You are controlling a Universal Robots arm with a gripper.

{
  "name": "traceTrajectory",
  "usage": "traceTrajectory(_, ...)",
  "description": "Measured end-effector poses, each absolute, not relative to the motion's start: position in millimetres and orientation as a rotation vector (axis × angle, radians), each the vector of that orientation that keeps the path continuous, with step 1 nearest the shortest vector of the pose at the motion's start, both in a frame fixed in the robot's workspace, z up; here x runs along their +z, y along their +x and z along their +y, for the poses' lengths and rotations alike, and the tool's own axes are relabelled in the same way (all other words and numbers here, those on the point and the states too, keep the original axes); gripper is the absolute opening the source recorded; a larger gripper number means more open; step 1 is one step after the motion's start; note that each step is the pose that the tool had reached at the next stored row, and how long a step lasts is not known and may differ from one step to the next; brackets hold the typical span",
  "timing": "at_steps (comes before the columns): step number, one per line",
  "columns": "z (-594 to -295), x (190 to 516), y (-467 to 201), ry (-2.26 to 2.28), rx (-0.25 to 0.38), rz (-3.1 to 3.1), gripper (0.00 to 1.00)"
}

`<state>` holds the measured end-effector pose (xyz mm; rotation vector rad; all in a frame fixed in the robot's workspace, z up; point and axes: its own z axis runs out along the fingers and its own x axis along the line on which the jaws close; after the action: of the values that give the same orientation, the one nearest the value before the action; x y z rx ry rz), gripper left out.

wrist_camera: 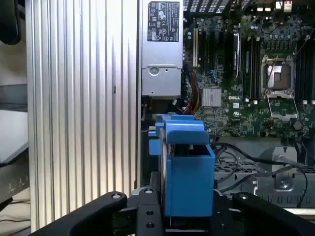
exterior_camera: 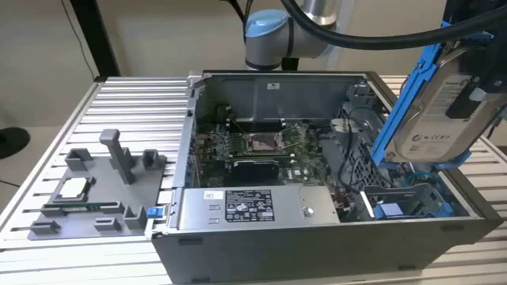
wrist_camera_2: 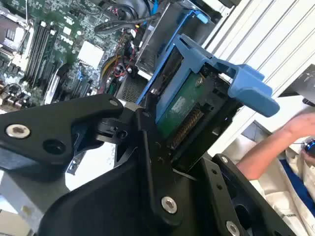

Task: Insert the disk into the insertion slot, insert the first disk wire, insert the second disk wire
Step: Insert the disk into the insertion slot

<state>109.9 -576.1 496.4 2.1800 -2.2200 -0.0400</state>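
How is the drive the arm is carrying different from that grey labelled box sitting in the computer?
The disk wears a bright blue frame; the power-supply box is bare grey metal. The disk hangs tilted on edge in the gripper above the computer case; the box lies flat inside it. Both are silvery-grey with printed labels.
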Motion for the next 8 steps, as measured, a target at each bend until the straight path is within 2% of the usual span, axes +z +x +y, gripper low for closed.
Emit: traceTrajectory(8, -576.1, 496.4, 109.9, 2.180, -0.040, -2.220, 0.00)
